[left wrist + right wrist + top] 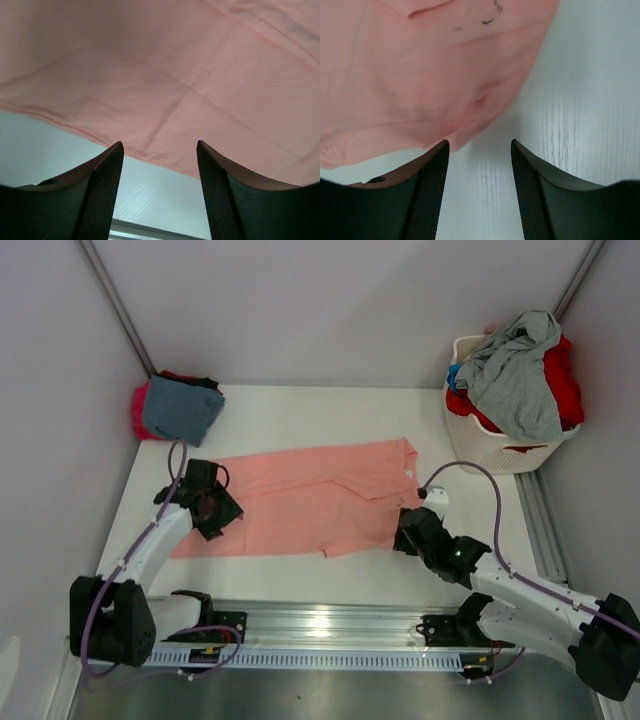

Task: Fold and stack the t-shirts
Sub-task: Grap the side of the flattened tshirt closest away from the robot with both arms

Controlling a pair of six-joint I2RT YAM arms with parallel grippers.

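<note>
Left end effector (pixel 159 146) and right end effector (pixel 479 142) stand open, empty, at the pink t-shirt (pixel 300 502) edge. A high closure likely misses the flat cloth, and the fold skews

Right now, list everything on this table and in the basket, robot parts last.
salmon-pink cloth t-shirt: one, pink, spread flat mid-table
teal-blue folded shirt: one, teal, top of the far-left pile
magenta cloth: count unclear, magenta, under the teal one
grey crumpled shirt: one, grey, heaped on the basket
red cloth: count unclear, red, under the grey one
white slotted plastic laundry basket: one, white, far right
white table: one, white, beneath everything
silver metal rail: one, silver, near edge
left arm: one, white-black, jaws open at the pink shirt's left end
right arm: one, white-black, jaws open by its near-right corner
</note>
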